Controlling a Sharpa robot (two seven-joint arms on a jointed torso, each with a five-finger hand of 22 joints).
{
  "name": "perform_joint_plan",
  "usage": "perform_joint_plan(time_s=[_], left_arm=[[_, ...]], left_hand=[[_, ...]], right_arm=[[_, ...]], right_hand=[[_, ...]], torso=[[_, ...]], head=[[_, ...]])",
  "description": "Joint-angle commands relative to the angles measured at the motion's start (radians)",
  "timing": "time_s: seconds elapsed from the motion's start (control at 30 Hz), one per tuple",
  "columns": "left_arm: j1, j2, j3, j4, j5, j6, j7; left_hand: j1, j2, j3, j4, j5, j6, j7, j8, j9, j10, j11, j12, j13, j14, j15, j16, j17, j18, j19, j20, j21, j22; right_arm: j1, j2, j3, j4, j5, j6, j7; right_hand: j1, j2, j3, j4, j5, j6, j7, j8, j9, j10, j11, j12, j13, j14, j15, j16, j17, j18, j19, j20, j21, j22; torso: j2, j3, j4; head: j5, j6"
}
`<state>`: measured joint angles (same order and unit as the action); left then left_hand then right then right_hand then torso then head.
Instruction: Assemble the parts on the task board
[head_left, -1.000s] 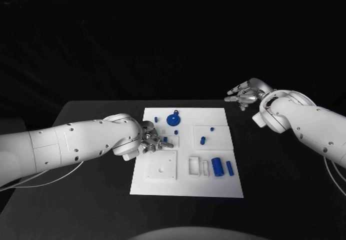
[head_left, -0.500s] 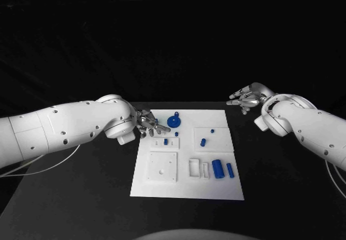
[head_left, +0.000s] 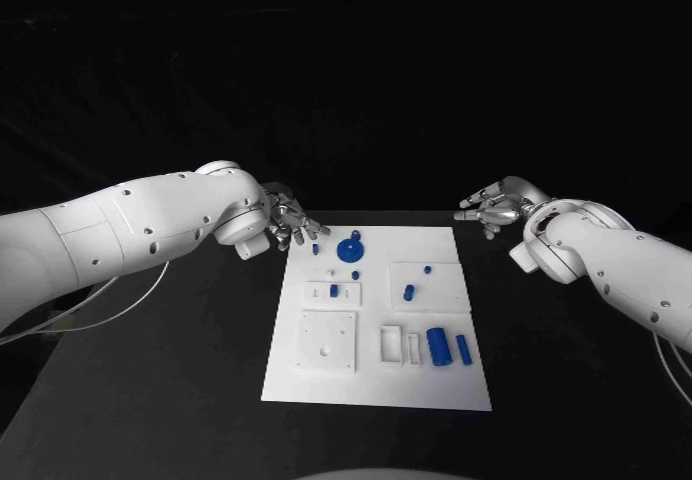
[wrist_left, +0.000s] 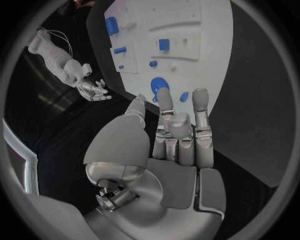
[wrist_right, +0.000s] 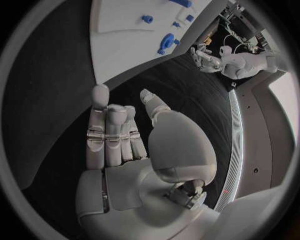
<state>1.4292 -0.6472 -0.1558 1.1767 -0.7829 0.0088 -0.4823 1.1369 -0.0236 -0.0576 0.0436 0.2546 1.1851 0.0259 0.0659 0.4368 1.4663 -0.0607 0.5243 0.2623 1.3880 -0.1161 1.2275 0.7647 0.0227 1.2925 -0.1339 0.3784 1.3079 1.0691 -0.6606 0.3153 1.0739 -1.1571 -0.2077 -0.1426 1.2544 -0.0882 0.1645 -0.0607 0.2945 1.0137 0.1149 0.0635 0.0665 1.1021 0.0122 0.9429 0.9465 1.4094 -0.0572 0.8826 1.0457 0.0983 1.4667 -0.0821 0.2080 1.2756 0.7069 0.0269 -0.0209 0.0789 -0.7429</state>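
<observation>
Black tabletop carries my task board (head_left: 378, 395) at centre, where several blue parts (head_left: 436, 346) lie loose, so I judge assembly mostly ahead, with my left hand (head_left: 289, 222) and right hand (head_left: 490, 205) empty, fingers apart, off its far corners, and no writing legible.

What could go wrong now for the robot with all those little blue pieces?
The left hand hovers at the task board's far corner, close to a small blue peg and the round blue disc; its fingers might knock them loose. The parts are tiny beside the fingers, so a pinch could slip. The right hand hangs off the board over the black table, too far to help.
</observation>
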Motion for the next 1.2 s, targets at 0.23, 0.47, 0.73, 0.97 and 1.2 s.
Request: perform_joint_plan(time_s=[0.23, 0.47, 0.73, 0.97, 1.2], left_arm=[[0.006, 0.057, 0.005, -0.141, -0.048, 0.047, 0.034], [0.003, 0.096, 0.005, -0.204, -0.070, 0.080, 0.032], [-0.018, 0.133, 0.004, -0.271, -0.106, 0.108, 0.033], [-0.038, 0.156, 0.004, -0.322, -0.093, 0.134, 0.045], [-0.050, 0.170, 0.003, -0.345, -0.075, 0.139, 0.057]], left_hand=[[-0.013, 0.006, -0.006, 0.004, -0.009, -0.009, 0.002, 0.001, -0.010, 0.041, 0.007, -0.013, 0.005, -0.007, 0.000, -0.007, -0.011, -0.003, 0.009, 0.000, -0.011, 0.014], [-0.016, 0.004, 0.004, 0.021, -0.016, -0.023, 0.007, 0.000, -0.017, 0.039, 0.010, -0.019, 0.009, -0.014, 0.001, -0.010, -0.021, -0.003, 0.009, 0.000, -0.014, 0.016], [-0.019, 0.014, -0.001, 0.025, -0.018, -0.026, 0.008, 0.001, -0.023, 0.040, 0.011, -0.028, 0.010, -0.016, 0.002, -0.015, -0.033, -0.002, 0.009, 0.001, -0.016, 0.016], [-0.041, 0.016, -0.009, 0.041, -0.078, -0.035, 0.011, 0.001, -0.026, 0.038, 0.013, -0.031, 0.012, -0.021, 0.004, -0.015, -0.037, -0.002, 0.007, 0.002, -0.018, 0.016], [-0.081, -0.098, 0.072, 0.191, -0.206, -0.047, 0.012, 0.001, -0.036, 0.040, 0.014, -0.038, 0.013, -0.025, 0.002, -0.013, -0.037, -0.007, 0.007, -0.002, -0.020, 0.016]], right_arm=[[-0.001, 0.009, 0.000, 0.000, 0.011, -0.056, 0.038], [0.000, 0.015, 0.001, -0.005, 0.057, -0.091, 0.076], [0.000, 0.020, 0.001, -0.004, 0.099, -0.117, 0.111], [0.000, 0.022, 0.001, 0.003, 0.119, -0.126, 0.124], [0.000, 0.024, 0.001, 0.004, 0.134, -0.125, 0.123]], right_hand=[[-0.004, 0.000, 0.001, -0.003, 0.037, -0.012, 0.003, 0.000, -0.001, -0.009, 0.000, -0.009, -0.006, -0.010, 0.001, -0.013, -0.008, 0.021, 0.034, 0.008, -0.010, -0.005], [-0.007, -0.002, 0.013, -0.013, 0.054, -0.011, 0.004, -0.001, -0.001, -0.023, 0.002, -0.128, -0.140, -0.067, 0.008, -0.163, -0.172, 0.005, -0.005, 0.017, -0.137, -0.137], [-0.006, -0.003, 0.022, -0.013, 0.067, -0.014, 0.013, 0.000, -0.001, -0.040, 0.021, -0.267, -0.457, -0.165, 0.037, -0.237, -0.385, -0.013, -0.097, 0.044, -0.139, -0.451], [-0.020, -0.001, 0.018, -0.002, 0.093, -0.029, 0.022, 0.001, 0.000, -0.100, 0.047, -0.274, -0.559, -0.244, 0.063, -0.258, -0.483, -0.021, -0.164, 0.067, -0.145, -0.579], [-0.022, -0.011, 0.002, 0.027, 0.133, -0.045, 0.039, 0.004, 0.001, -0.105, 0.098, -0.508, -0.851, -0.303, 0.127, -0.466, -0.736, -0.012, -0.345, 0.143, -0.132, -0.856]], torso=[[0.010, 0.0002, -0.0080], [0.013, -0.0019, -0.0078], [0.014, -0.0027, -0.0109], [0.014, -0.0016, -0.0100], [0.014, -0.0016, -0.0107]], head=[[0.006, 0.021], [-0.002, 0.028], [0.004, 0.024], [0.001, 0.023], [-0.001, 0.022]])
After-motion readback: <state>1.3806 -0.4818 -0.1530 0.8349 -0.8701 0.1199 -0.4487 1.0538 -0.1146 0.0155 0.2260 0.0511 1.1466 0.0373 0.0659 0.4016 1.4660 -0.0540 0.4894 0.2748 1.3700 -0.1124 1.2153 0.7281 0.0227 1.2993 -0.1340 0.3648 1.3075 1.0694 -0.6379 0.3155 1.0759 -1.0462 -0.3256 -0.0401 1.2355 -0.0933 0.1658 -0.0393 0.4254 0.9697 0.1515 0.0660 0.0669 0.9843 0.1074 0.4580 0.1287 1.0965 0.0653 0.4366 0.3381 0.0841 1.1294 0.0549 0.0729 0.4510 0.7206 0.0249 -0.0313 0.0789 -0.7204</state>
